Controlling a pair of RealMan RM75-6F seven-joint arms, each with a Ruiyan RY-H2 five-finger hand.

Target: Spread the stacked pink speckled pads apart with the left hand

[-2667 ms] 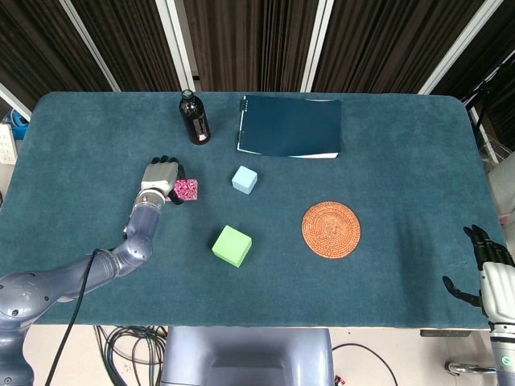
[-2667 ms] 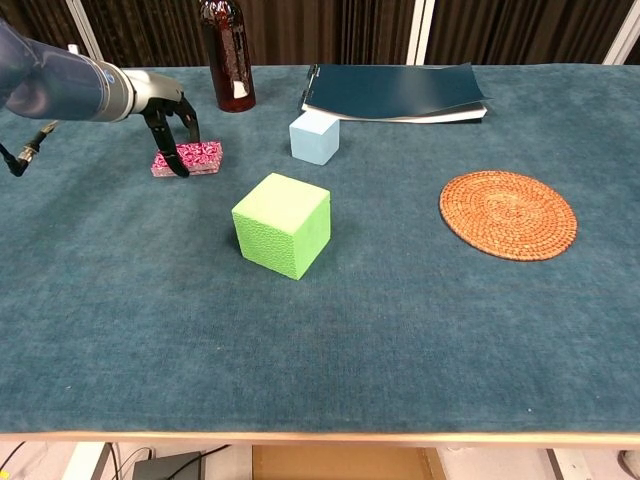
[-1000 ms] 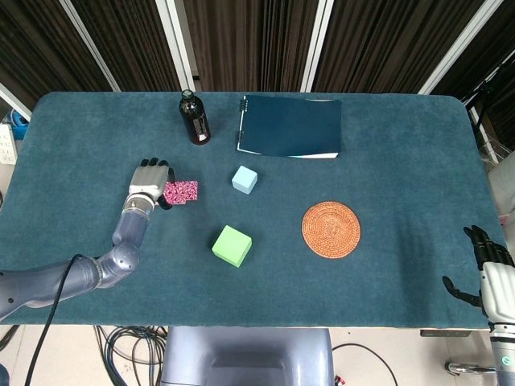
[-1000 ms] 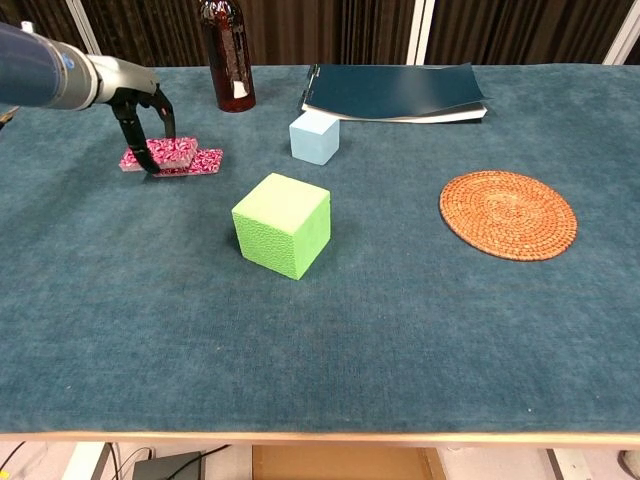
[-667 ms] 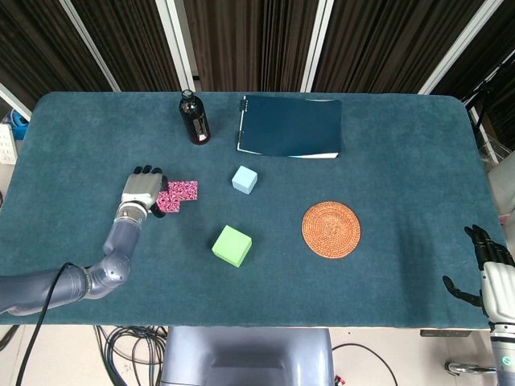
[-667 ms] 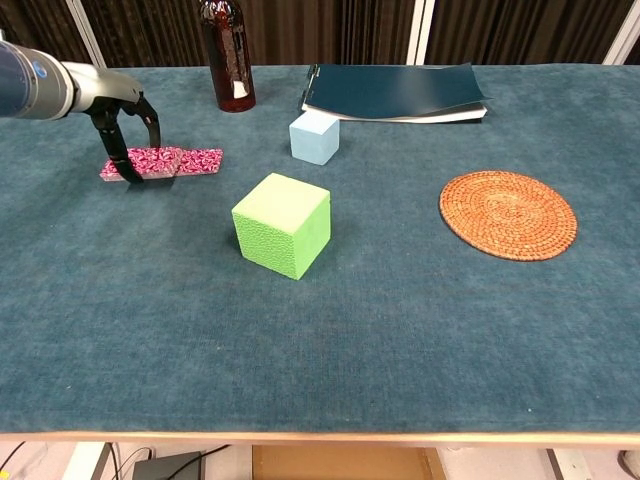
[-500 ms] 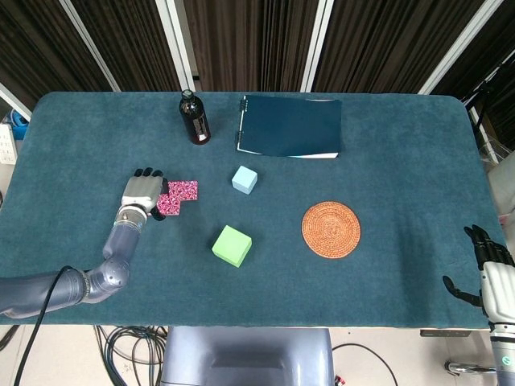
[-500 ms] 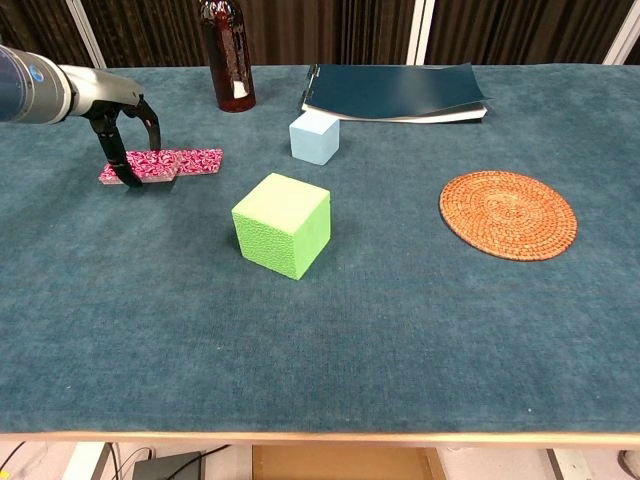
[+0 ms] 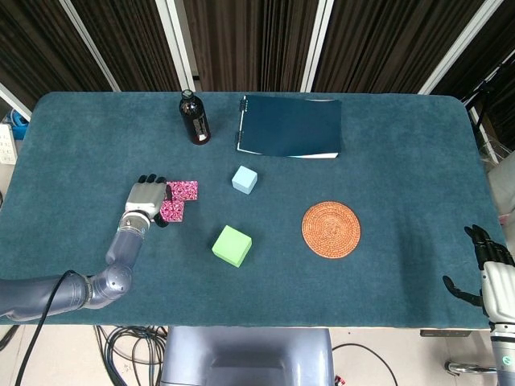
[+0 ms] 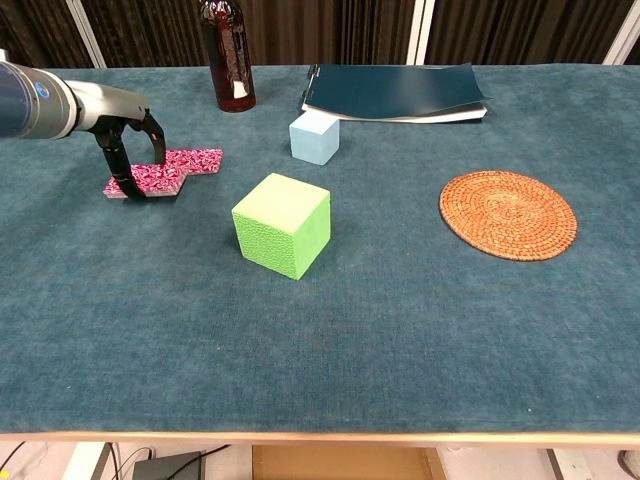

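Note:
Two pink speckled pads lie left of centre on the teal table. The far pad point(image 9: 185, 190) point(image 10: 198, 158) lies flat by itself. The near pad point(image 9: 172, 211) point(image 10: 155, 181) sits offset to the front left and still meets the far one at a corner. My left hand point(image 9: 145, 199) point(image 10: 128, 140) arches over the near pad's left end, its fingertips down around the pad's edges, gripping it. My right hand point(image 9: 487, 269) hangs off the table's front right corner with its fingers apart and nothing in it.
A green cube point(image 9: 232, 245) point(image 10: 281, 224) stands right of the pads and nearer the front, with a light blue cube point(image 9: 244, 179) point(image 10: 314, 137) behind it. A brown bottle point(image 9: 193, 118) and a dark blue folder point(image 9: 291, 127) sit at the back. A woven coaster point(image 9: 331, 229) lies to the right.
My left hand slid the top pad off the stack, first leftward, then toward the table's front. The two pads now lie staggered instead of stacked. The right hand has not moved.

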